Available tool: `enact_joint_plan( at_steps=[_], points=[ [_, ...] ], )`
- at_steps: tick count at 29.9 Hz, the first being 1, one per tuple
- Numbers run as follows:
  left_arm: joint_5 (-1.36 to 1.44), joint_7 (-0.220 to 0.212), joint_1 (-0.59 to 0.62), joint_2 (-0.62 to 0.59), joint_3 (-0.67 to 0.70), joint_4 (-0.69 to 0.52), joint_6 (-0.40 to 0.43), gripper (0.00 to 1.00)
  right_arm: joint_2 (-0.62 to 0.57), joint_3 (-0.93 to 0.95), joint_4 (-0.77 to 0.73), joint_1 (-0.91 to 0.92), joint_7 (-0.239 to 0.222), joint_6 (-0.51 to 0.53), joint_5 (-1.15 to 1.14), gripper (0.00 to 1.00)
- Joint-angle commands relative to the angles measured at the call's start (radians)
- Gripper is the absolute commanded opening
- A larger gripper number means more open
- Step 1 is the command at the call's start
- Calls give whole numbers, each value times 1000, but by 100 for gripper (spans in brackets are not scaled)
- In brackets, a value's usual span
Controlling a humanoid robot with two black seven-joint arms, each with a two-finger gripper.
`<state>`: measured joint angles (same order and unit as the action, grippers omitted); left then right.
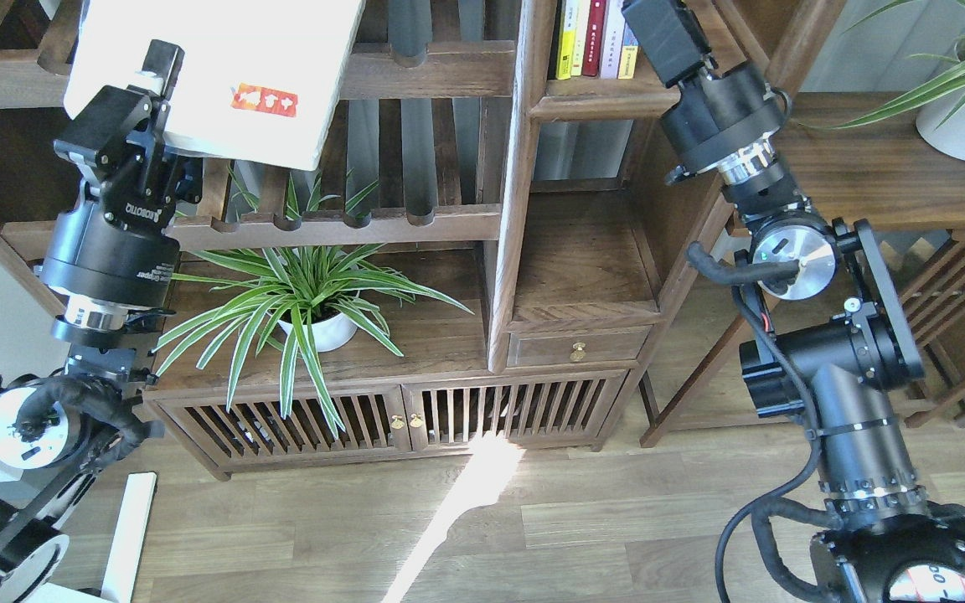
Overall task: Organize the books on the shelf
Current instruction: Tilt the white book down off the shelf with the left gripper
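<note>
Holding thick white book in left gripper, jaws clamped on its lower-left edge, book tilted before slatted rack; right gripper empty, open or closed state unclear; swing slowly toward shelf, keep cover clear of rails

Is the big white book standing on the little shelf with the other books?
No, the big white book is held up in the left gripper, off to the left of the other books.

Dark wooden cabinets on plank floor, streaked with sunlight.
</note>
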<state>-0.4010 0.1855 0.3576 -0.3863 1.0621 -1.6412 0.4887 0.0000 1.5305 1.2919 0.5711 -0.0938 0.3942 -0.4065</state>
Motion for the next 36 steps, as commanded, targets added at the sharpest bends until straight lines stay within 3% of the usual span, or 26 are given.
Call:
enact_joint_plan(
  at_steps=[1,10,19,36],
  points=[
    [1,-20,-26,-43,-4,1,0,2,0,-3,-2,0,2,0,2,99],
    [2,-80,-95,-161,-7,3,0,2,0,-26,-5,-34,2,12,26,99],
    [2,-81,-108,-243,-7,0,0,0,0,-27,-5,-73,-1,29,35,99],
    [54,-83,-39,-204,6,-32,0,0,0,-42,-5,-106,-1,29,57,99]
  ],
)
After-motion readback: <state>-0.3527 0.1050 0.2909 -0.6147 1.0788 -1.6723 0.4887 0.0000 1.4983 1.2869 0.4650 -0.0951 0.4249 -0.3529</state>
